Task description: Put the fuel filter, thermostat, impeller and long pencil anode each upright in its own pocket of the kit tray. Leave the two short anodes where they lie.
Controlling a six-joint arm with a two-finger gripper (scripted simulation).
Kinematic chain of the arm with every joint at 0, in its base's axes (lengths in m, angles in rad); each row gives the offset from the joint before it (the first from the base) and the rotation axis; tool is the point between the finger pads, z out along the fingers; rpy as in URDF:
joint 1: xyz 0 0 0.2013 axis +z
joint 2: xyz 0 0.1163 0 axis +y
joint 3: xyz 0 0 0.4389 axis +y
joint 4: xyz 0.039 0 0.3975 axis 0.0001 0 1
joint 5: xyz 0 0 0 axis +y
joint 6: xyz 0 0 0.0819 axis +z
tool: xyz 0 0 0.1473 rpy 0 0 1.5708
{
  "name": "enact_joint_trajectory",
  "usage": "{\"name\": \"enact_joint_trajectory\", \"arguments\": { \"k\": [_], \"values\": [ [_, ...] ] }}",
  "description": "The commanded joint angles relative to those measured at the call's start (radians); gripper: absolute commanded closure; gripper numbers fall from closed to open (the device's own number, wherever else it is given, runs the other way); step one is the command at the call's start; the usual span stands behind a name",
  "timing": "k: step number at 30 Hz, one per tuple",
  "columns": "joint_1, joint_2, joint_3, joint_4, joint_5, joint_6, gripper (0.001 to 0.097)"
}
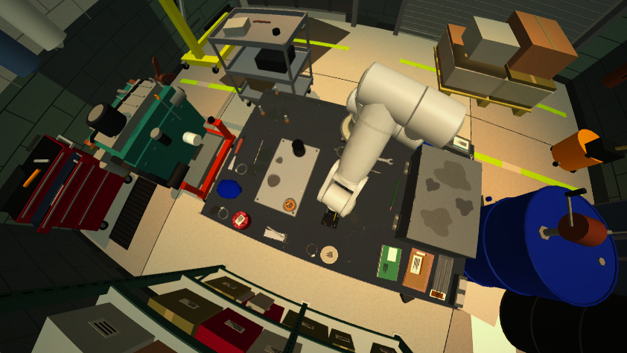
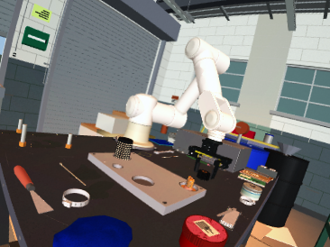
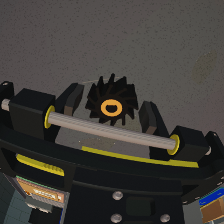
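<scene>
The black impeller (image 3: 111, 100) with an orange hub lies flat on the dark bench, between the fingers of my gripper (image 3: 109, 109). My gripper (image 2: 206, 167) is open and holds nothing. It hangs low over the impeller (image 2: 203, 174), just right of the grey kit tray (image 1: 287, 176). The black mesh fuel filter (image 2: 122, 148) stands in the tray's far pocket. The orange thermostat (image 1: 289, 205) stands in the near pocket. Two middle pockets hold nothing. The long pencil anode (image 2: 72, 174) stands on the bench with the short anodes. Short anodes (image 2: 68, 141) stand at the far edge.
A grey stained box (image 1: 443, 197) sits on the bench's right side. A blue cap (image 1: 229, 189), a red can (image 1: 240, 219), a hose clamp (image 2: 75, 198) and a scraper (image 2: 29, 188) lie around the tray. Small cartons (image 1: 416, 267) line the near right edge.
</scene>
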State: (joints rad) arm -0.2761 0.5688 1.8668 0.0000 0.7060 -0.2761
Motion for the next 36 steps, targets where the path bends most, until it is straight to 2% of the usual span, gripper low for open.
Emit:
{"name": "enact_joint_trajectory", "arguments": {
  "k": [1, 12, 36],
  "values": [
    [0.000, -0.001, -0.001, 0.000, 0.000, 0.000, 0.0226],
    [0.000, 0.000, 0.000, 0.000, 0.000, 0.000, 0.0231],
    [0.000, 0.000, 0.000, 0.000, 0.000, 0.000, 0.0711]
  ]
}}
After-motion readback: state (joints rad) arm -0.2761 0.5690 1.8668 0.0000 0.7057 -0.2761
